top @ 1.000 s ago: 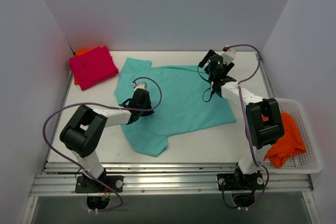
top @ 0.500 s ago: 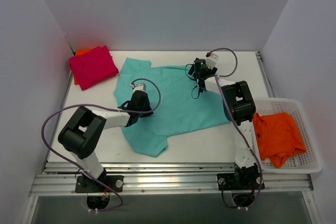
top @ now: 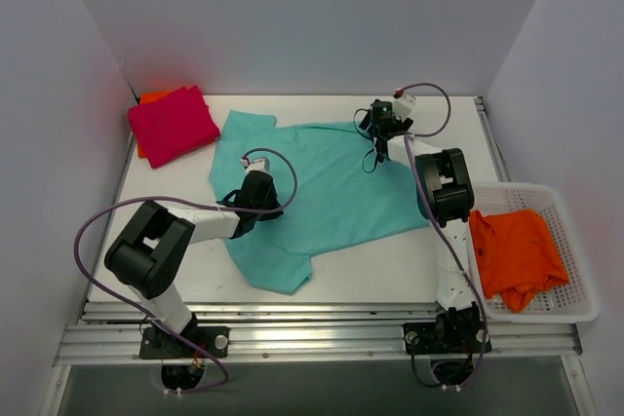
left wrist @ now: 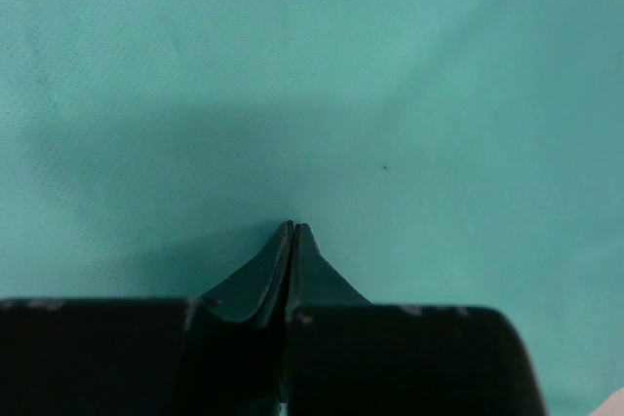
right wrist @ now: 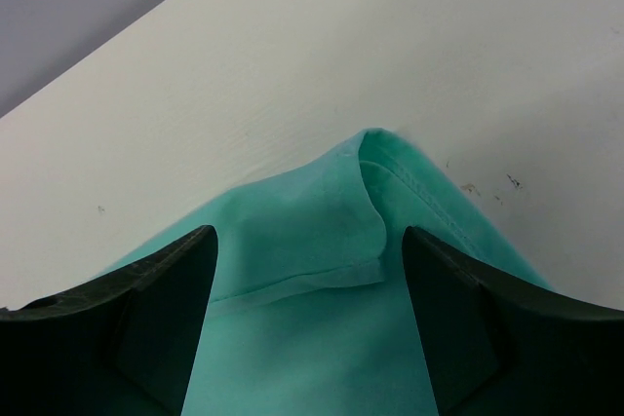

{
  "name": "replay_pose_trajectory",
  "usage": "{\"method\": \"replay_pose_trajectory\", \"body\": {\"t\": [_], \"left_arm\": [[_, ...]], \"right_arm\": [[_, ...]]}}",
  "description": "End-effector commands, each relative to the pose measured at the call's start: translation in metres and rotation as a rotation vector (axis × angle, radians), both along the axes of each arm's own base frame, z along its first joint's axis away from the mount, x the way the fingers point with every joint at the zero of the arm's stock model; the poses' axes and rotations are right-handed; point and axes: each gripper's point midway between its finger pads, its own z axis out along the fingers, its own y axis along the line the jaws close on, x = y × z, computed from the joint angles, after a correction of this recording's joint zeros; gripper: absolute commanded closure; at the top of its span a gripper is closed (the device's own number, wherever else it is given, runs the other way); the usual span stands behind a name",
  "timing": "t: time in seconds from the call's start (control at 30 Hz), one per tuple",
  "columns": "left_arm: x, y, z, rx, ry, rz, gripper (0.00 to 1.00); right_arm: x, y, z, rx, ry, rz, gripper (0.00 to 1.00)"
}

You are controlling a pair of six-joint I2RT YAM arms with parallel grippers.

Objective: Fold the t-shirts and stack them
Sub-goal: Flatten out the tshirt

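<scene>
White table [top: 390, 260], top view: teal t-shirt [top: 331, 192] lies spread flat over the centre and takes up most of it. Its sleeves point to 11 and 7 o'clock, and the hem edge runs toward 3 o'clock.

White mesh basket [top: 575, 311] sits off the table's edge at 4 o'clock, w/ 1 crumpled orange t-shirt [top: 517, 255] inside.

At 10 o'clock, in the far corner, is a folded magenta t-shirt [top: 174, 124], roughly square. It lies on top of a 2nd orange t-shirt [top: 148, 97], of which only a strip shows at the far edge. This stack is just beside the teal sleeve, not touching it.

Both arms reach onto the teal cloth.

Right gripper [right wrist: 310, 236] is at 1 o'clock, over the shirt's far corner. Its 2 fingers [right wrist: 161, 319] are spread wide w/ nothing btwn them but cloth below. In the wrist view a corner of the teal fabric is flipped over on itself, w/ bare table beyond.

Left gripper [left wrist: 292, 229] is at 9 o'clock of the shirt's middle. Its 2 fingers are clamped tight together w/ tips down at the fabric, which shades inward toward them. Can't tell if any cloth is pinched.
</scene>
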Motion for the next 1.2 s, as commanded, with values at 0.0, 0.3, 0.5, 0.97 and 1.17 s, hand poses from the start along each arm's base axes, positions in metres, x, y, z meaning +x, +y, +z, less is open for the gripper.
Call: {"method": "replay_pose_trajectory", "body": {"t": [0.0, 0.3, 0.5, 0.97, 1.17], "left_arm": [[-0.012, 0.011, -0.014, 0.046, 0.051, -0.005, 0.98], [-0.010, 0.008, -0.023, 0.052, 0.065, -0.011, 0.98], [-0.009, 0.008, -0.025, 0.055, 0.066, -0.010, 0.98], [-0.007, 0.007, -0.030, 0.061, 0.071, -0.016, 0.98], [-0.005, 0.005, -0.030, 0.063, 0.069, -0.022, 0.98]], "right_arm": [[0.002, -0.001, -0.002, 0.005, 0.019, 0.000, 0.27], [0.002, 0.003, -0.010, 0.020, 0.021, 0.018, 0.70], [0.004, 0.005, -0.011, 0.015, 0.030, 0.020, 0.97], [0.036, -0.001, 0.033, 0.000, -0.109, -0.008, 1.00], [0.066, -0.019, 0.047, -0.016, -0.200, -0.091, 0.56]]}}
